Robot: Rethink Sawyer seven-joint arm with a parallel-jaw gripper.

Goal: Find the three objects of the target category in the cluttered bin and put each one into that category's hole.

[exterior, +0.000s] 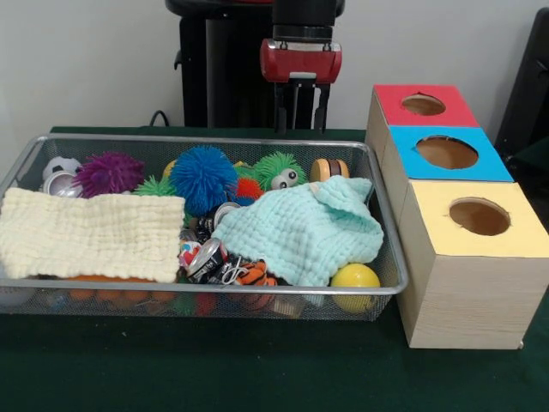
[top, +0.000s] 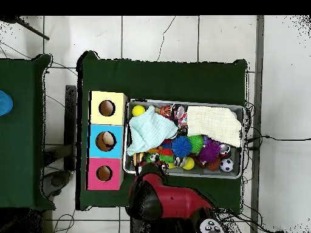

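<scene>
The wire mesh bin [exterior: 206, 139] lies across the table, full of toys and cloths; it also shows in the overhead view [top: 200, 102]. I see no clear plastic bottle: if any are here, they are hidden under the clutter. The blue-topped hole [exterior: 446, 152] is the middle one of three on the wooden box, right of the bin; it also shows in the overhead view [top: 105, 141]. My gripper [exterior: 302, 124] hangs open and empty just above the bin's far rim, right of its middle. In the overhead view the arm [top: 149, 191] covers it.
A pale yellow cloth [exterior: 90, 233] and a mint green cloth [exterior: 300, 232] cover much of the bin. Blue [exterior: 202, 176], purple [exterior: 110, 173] and green [exterior: 279, 170] spiky balls, a yellow ball [exterior: 354, 279] and a silver can [exterior: 206, 257] lie among them. Red [exterior: 423, 105] and yellow [exterior: 479, 216] holes flank the blue one.
</scene>
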